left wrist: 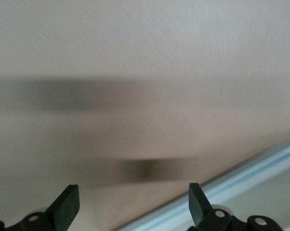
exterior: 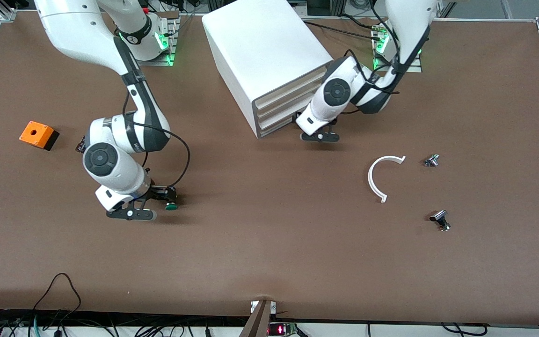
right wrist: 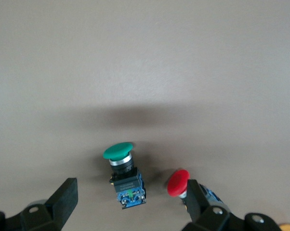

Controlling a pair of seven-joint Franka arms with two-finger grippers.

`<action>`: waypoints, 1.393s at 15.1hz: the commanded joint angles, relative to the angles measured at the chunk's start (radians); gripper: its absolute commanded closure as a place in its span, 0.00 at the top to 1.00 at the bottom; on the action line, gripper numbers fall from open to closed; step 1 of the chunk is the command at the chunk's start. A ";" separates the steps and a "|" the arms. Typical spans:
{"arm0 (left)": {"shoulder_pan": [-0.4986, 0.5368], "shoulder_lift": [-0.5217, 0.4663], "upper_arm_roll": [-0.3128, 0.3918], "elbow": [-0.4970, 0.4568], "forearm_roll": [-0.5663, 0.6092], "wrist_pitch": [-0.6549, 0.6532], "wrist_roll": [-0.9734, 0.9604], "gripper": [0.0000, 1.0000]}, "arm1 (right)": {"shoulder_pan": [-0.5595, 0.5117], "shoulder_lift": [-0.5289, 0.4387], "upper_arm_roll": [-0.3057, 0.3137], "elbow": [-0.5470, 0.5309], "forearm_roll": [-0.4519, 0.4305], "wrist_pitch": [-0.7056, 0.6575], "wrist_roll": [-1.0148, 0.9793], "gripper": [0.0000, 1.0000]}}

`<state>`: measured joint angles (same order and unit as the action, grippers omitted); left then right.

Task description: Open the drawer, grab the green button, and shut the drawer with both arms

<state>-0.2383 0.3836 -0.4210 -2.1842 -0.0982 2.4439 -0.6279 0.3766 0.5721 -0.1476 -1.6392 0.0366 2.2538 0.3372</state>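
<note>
The brown table carries every item. The white cabinet is the landmark; it stands between the two arm bases, its grey-edged front turned toward the front camera and the left arm's end. All three drawers look pushed in; the lowest drawer sits flush, and its end toward the left arm is masked by that arm's wrist.

The left arm bends down in front of the cabinet. The left gripper is just in front of the lowest drawer, fingers spread wide with nothing between them. Its wrist view shows only a blurred pale surface and a light diagonal edge; what that surface is cannot be told.

The right arm reaches down well away from the cabinet, toward the right arm's end and nearer the front camera. The right gripper hangs well above the table, jaws wide apart and gripping nothing.

The orange box lies toward the right arm's end. A white curved strip lies nearer the camera than the cabinet, toward the left arm's end; two small dark parts lie near it, too small to identify.

The green button lies on the table below the open right fingers, untouched. A red-capped button lies just beside it, partly hidden by one finger.
</note>
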 commanded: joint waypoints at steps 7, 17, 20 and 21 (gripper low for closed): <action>0.345 -0.283 0.001 0.032 -0.002 0.008 0.127 1.00 | -0.279 -0.222 0.170 -0.013 0.003 -0.172 0.057 1.00; 0.361 -0.403 0.235 0.515 0.084 -0.773 0.462 1.00 | -0.416 -0.347 0.105 0.209 -0.047 -0.583 -0.283 1.00; 0.352 -0.393 0.237 0.518 0.146 -0.783 0.461 1.00 | -0.416 -0.359 0.042 0.242 -0.066 -0.625 -0.440 1.00; 0.353 -0.391 0.237 0.518 0.153 -0.783 0.465 1.00 | -0.416 -0.373 0.025 0.240 -0.060 -0.638 -0.448 1.00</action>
<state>0.1230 -0.0408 -0.1843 -1.6975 0.0133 1.6820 -0.1816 -0.0373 0.2062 -0.0941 -1.4173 -0.0187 1.6535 -0.0511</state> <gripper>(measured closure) 0.000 0.000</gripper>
